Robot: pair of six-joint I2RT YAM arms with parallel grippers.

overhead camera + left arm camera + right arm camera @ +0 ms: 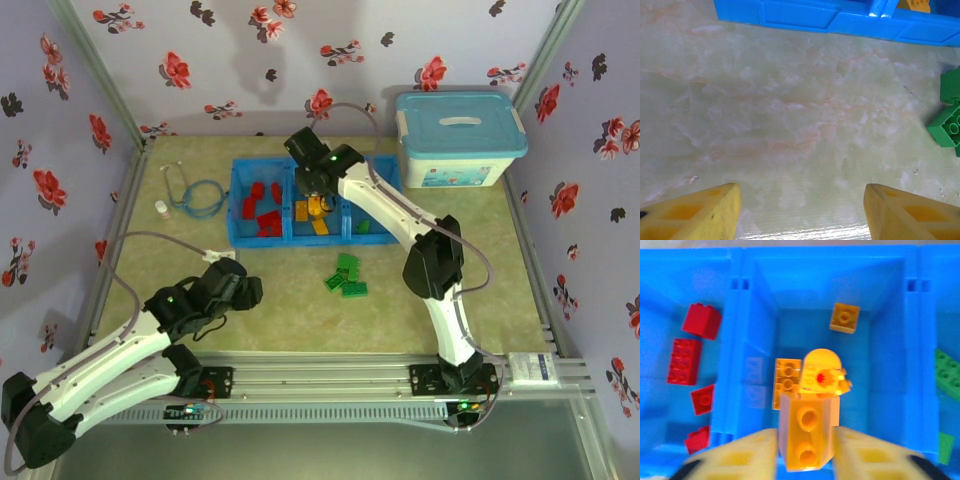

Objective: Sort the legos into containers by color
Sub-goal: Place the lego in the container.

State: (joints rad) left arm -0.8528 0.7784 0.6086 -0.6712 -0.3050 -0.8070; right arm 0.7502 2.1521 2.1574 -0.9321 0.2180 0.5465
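The right gripper (807, 452) pinches a yellow-orange brick (807, 435) above the middle compartment (810, 325) of the blue tray (742, 315) (its colour-mates lie there, so a drop seems due), while the left gripper (800, 212) hovers wide open before the tray, near loose green legos (949, 125).

Left arm (100, 365) and right arm (385, 205): white links, black joints, grey cables (150, 236), seemingly green lights; yellow fingers (695, 212).

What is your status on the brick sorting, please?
Right end effector shut on yellow brick, above middle compartment. Left end effector open, empty, over table. Green bricks loose on table.
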